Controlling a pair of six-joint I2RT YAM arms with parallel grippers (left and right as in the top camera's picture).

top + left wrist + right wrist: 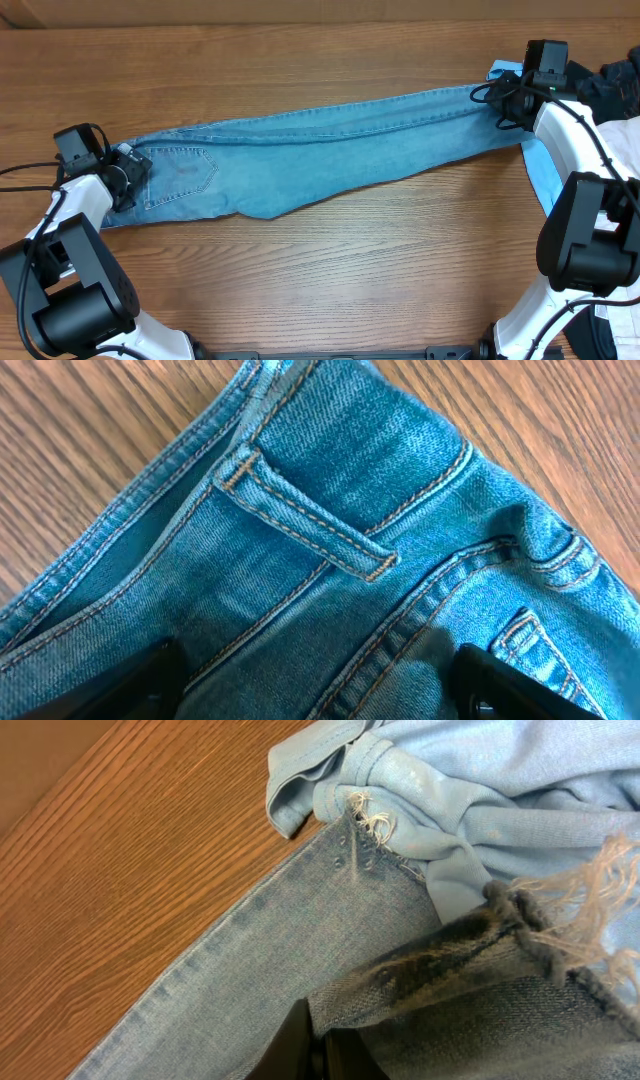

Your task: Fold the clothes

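The light-wash jeans (320,145) lie stretched in a long band across the table, with the waistband and a back pocket at the left and the frayed hems at the far right. My left gripper (130,172) is at the waistband. In the left wrist view its jaws (320,675) are spread wide over the denim (330,490) near a belt loop, not closed. My right gripper (508,98) is at the hem end. In the right wrist view its fingers (322,1045) are pressed together on a fold of the jeans leg (250,980) by the frayed hem.
A smooth sky-blue T-shirt (540,165) lies under the hem end at the right edge and also shows in the right wrist view (500,780). Dark clothing (615,85) is piled at the far right. Bare wooden tabletop (330,260) surrounds the jeans.
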